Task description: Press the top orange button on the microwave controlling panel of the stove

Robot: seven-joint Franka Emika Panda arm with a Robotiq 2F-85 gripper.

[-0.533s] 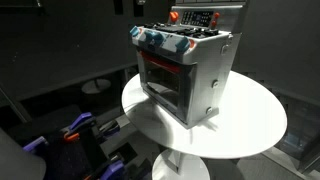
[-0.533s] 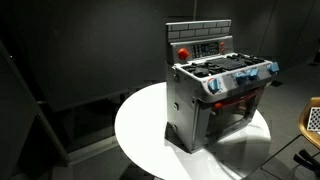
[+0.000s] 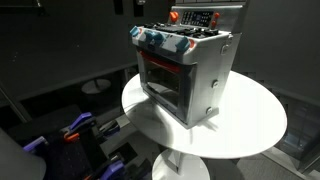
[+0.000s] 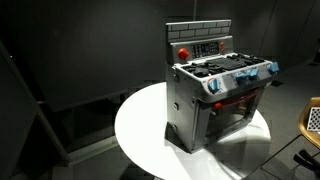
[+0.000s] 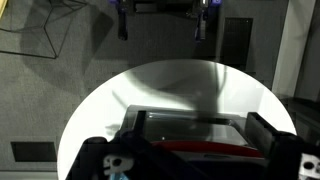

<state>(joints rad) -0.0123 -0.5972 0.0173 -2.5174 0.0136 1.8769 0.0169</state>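
Note:
The silver toy stove [image 3: 190, 75] stands on a round white table [image 3: 255, 125] and shows in both exterior views [image 4: 215, 100]. It has blue knobs along its front top and a windowed oven door with a red handle across its top and a dark interior. The microwave controlling panel [image 4: 200, 46] is the upright strip at its back, with a dark display and small red-orange buttons, and it also shows from the other side [image 3: 205, 16]. In the wrist view my gripper [image 5: 162, 22] is open and empty, its two fingers apart, and the stove's oven door [image 5: 190, 130] lies below it. The panel is out of the wrist view.
The table's white top [image 4: 140, 125] extends around the stove. Dark equipment with blue parts [image 3: 75, 130] sits on the floor beside the table. A yellowish object [image 4: 312, 120] is at the frame edge. Dark walls surround the scene.

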